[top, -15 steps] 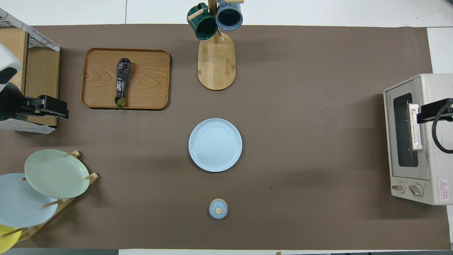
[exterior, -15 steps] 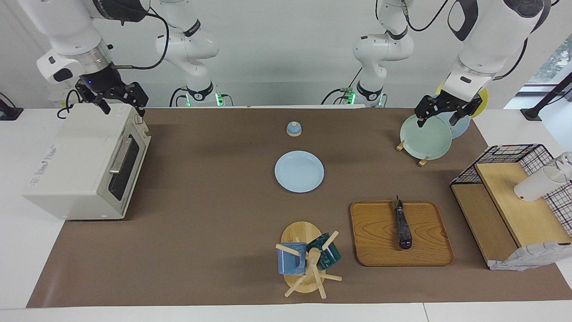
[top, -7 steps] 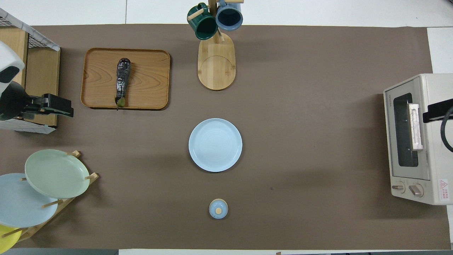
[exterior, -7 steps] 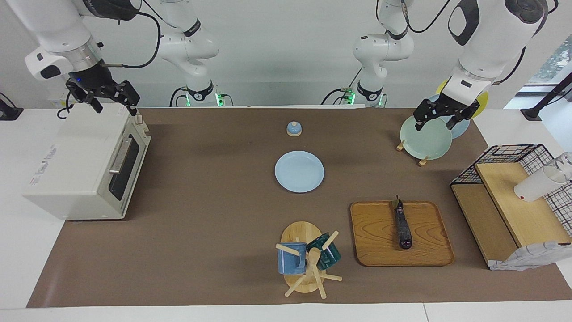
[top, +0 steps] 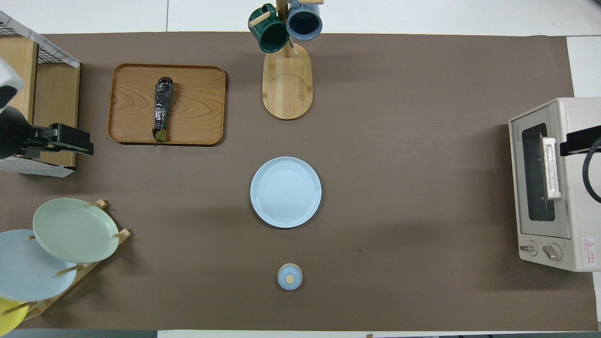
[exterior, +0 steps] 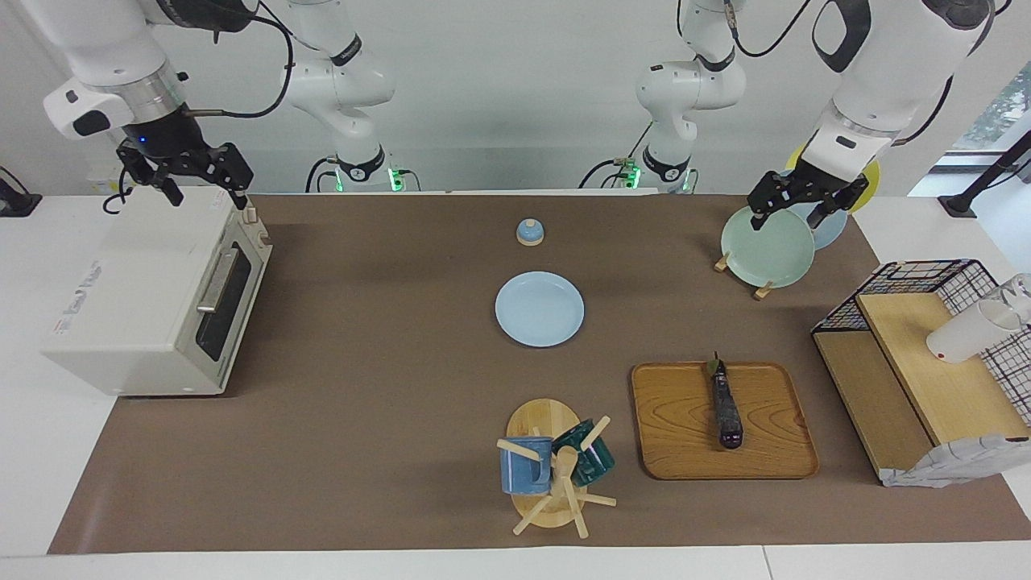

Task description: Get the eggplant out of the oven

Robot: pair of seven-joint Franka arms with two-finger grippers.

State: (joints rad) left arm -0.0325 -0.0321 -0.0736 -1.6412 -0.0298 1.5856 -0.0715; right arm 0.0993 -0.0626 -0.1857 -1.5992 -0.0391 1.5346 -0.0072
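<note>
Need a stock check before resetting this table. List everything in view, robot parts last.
eggplant: 1, dark purple, on tray
tray: 1, wooden, beside basket
oven: 1, white, door shut, right arm's end
plate: 1, light blue, mid-table
knob: 1, blue, nearer robots than plate
mugs: 2, blue and green, on wooden tree
plate rack: 1, holding green, blue, yellow plates
basket: 1, black wire, left arm's end
left hand: open, over plate rack
right hand: open, over oven

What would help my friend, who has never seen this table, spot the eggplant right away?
Look toward the left arm's end of the brown mat for the flat wooden tray, beside the mug stand. The eggplant lies on it alone. It is the only slim, dark purple-black stick there, with a small green stem end pointing toward the robots.
</note>
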